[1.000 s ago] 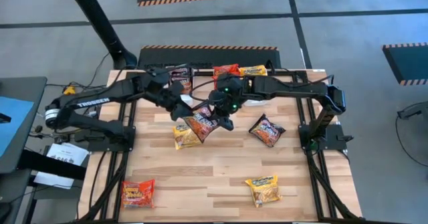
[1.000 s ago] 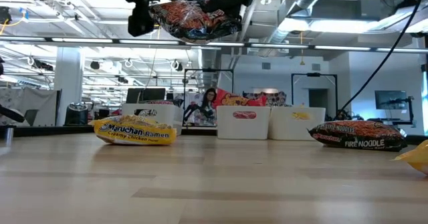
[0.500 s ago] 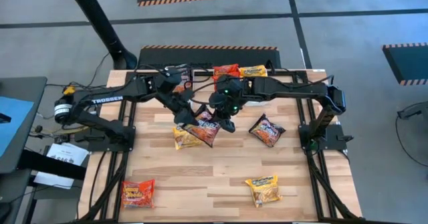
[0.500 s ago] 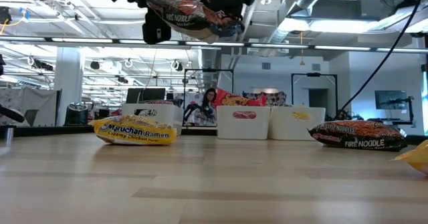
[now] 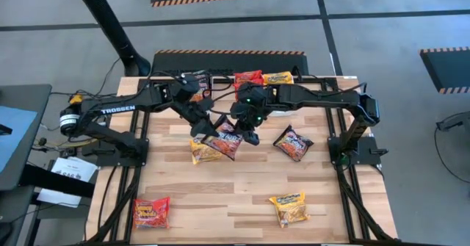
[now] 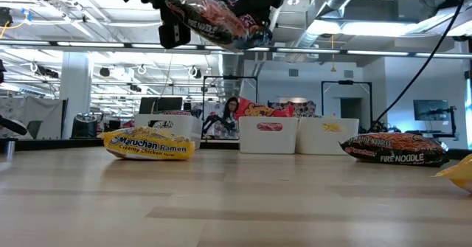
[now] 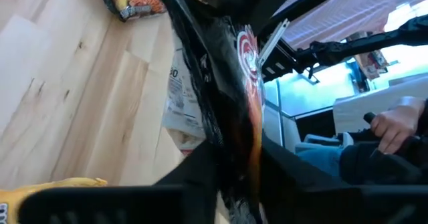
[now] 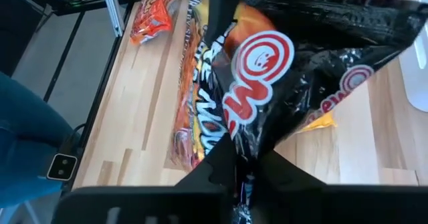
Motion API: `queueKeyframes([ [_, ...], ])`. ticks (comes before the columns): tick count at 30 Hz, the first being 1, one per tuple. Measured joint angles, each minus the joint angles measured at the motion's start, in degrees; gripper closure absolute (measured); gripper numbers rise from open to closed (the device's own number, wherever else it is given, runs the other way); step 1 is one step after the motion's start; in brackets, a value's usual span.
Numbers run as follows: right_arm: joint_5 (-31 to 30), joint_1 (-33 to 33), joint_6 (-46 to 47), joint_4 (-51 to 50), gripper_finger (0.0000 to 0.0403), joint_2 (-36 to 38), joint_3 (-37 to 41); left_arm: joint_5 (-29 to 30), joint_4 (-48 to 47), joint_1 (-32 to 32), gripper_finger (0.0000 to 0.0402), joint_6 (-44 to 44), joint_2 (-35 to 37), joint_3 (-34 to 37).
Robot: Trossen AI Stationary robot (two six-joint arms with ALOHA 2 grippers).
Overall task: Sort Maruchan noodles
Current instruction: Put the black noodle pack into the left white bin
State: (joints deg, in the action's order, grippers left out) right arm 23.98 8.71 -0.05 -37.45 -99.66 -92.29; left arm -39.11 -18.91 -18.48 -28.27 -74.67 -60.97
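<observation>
Because the dark, crinkly plastic Maruchan noodle packet [image 5: 224, 137] is small and flat, it is probably light, with a slippery film skin over a brittle noodle block, so the safest hold is likely a pinch on a sealed end seam or corner, not a squeeze across the middle that could crack the contents. It hangs well above the middle of the pale wooden table [image 5: 242, 187], slung at a tilt between the two arms. The left gripper [image 5: 204, 126] appears clenched on one end, with the film running between its dark fingers in the left wrist view, and the right gripper [image 5: 250, 134] looks pinched on the opposite seam, though how firmly either one bites cannot be judged. Just under the raised packet lies a yellow packet [image 5: 204, 152], partly covered by it from above. A second dark packet [image 5: 293, 143] lies near the right side, another yellow packet [image 5: 288, 208] sits toward the near edge, and a red packet [image 5: 151, 211] rests at the near left corner. Along the far edge stand three white rectangular plastic bins [image 6: 268, 134], where one dark packet [image 5: 194, 81], one red packet [image 5: 248, 76] and one yellow packet [image 5: 277, 77] show. That makes eight packets visible: three dark, three yellow, two red.
</observation>
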Motion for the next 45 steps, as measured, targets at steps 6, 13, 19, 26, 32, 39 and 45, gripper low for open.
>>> queueKeyframes([
  [6,-2.66,0.15,0.00,0.06,0.0315,0.00,0.00,0.74,-0.07,0.00,0.0396,0.67,0.00,0.00],
  [13,-3.99,2.57,-0.25,-4.01,0.0258,-0.02,-3.91,2.33,-0.05,-0.55,0.0401,3.09,1.13,0.00],
  [19,-3.97,6.16,-0.44,-13.09,0.0231,0.00,-11.03,3.40,-2.21,-4.41,0.0401,5.67,4.84,0.00],
  [26,-3.92,10.16,-0.53,-23.87,0.0229,0.00,-19.92,12.83,-6.21,-10.75,0.0401,10.66,10.71,0.00],
  [32,-3.89,12.34,-4.89,-29.69,0.0230,0.04,-25.67,17.74,-9.81,-15.73,0.0401,13.15,15.50,0.12],
  [39,-4.40,13.72,-8.54,-31.90,0.0230,0.04,-27.32,19.34,-8.79,-19.59,0.0401,13.96,20.29,7.81],
  [45,-4.48,14.42,-11.15,-33.87,0.0230,0.04,-27.32,23.57,4.57,-23.25,0.0401,11.41,21.92,18.35],
])
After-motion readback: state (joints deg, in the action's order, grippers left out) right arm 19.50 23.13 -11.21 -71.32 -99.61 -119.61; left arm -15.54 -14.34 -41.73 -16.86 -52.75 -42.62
